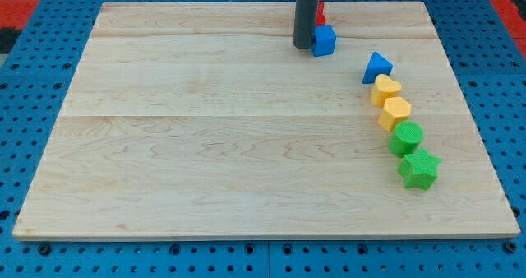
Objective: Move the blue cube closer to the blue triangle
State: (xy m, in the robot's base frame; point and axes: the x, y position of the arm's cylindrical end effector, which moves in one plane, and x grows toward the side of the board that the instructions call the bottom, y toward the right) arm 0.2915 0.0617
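The tip [303,45] was positioned against the left face of the blue cube [325,40]. The blue triangle [376,67] was located near, lower right. No fingers were fitted, so their state could not be told.

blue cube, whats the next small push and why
Probably a short push toward the view's lower right: my tip sits against the left side of the blue cube, and the blue triangle lies apart from it in that direction.
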